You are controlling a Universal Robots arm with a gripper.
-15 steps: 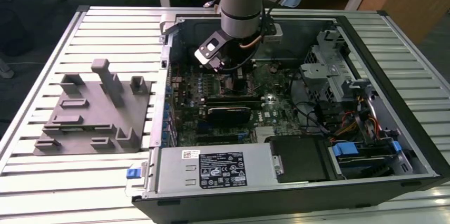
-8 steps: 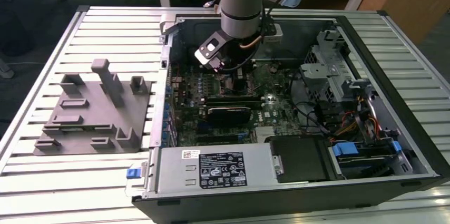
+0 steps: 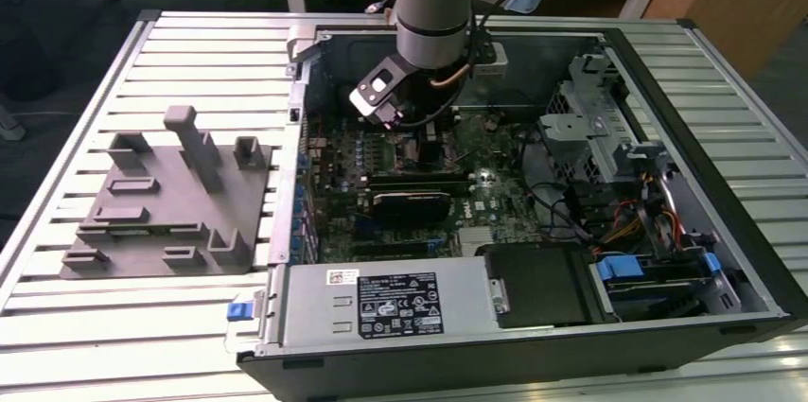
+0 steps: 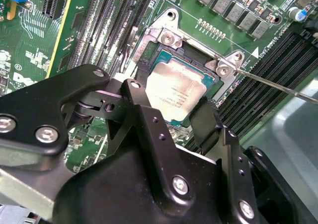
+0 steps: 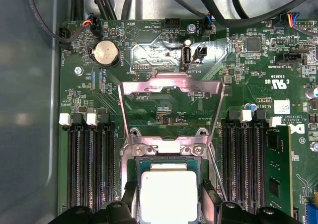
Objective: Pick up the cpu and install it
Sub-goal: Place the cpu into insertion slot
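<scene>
Silver-topped cpu between the end effector's open fingers, at the socket.

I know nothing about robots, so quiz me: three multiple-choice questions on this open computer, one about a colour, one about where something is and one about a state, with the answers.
1. What colour is the moulded plastic fixture block on the slatted metal table?
A) red
B) grey
C) yellow

2. Where is the shiny silver-topped square cpu?
A) on that block
B) on the table
C) in the black-framed socket, at the black gripper

3. The hinged metal retention frame is:
A) swung open
B) shut over the cpu
C) lying on the table

Answers: B, the block is plain grey in the exterior view. C, both wrist views show the chip within the socket. A, the frame lies flipped back, off the socket.
</scene>
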